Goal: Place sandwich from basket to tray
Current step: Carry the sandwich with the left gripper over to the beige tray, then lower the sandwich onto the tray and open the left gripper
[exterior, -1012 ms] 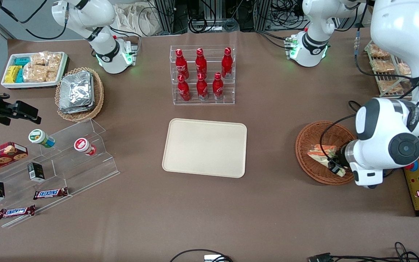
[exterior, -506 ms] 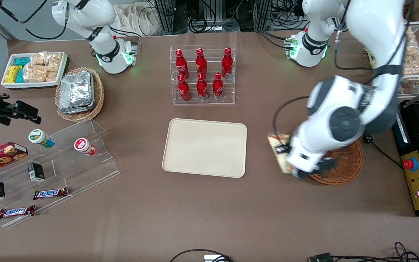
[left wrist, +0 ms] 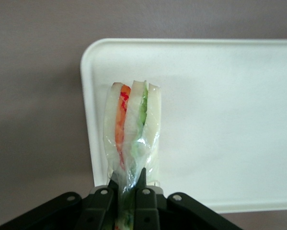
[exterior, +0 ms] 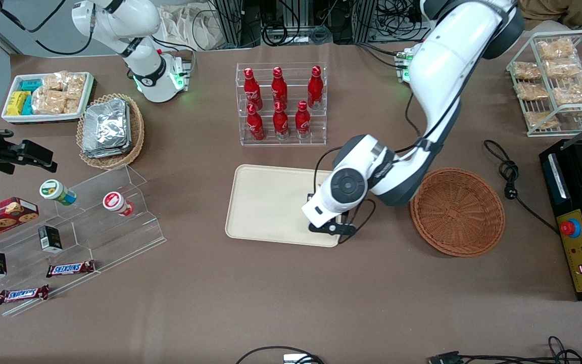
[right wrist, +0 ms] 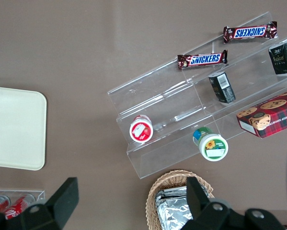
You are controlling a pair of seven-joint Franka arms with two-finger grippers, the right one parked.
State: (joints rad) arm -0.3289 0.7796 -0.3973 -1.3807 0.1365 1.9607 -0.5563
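Note:
In the left wrist view my gripper point(left wrist: 129, 179) is shut on the wrapped sandwich point(left wrist: 132, 129), a pale wedge with orange and green filling layers. It hangs just above the cream tray point(left wrist: 220, 105), near one of the tray's corners. In the front view the gripper point(exterior: 324, 222) is over the tray point(exterior: 265, 202) at the end nearest the basket, and the arm hides the sandwich. The reddish-brown wicker basket point(exterior: 457, 211) sits empty on the table toward the working arm's end.
A clear rack of red bottles point(exterior: 282, 103) stands farther from the front camera than the tray. A wire rack of snack packs point(exterior: 556, 81) and a black box with a red button point(exterior: 576, 237) are toward the working arm's end. A clear stepped shelf point(exterior: 89, 227) with snacks lies toward the parked arm's end.
My gripper lifted the sandwich out of the basket and carried it sideways over the tray's edge. The basket is now empty.

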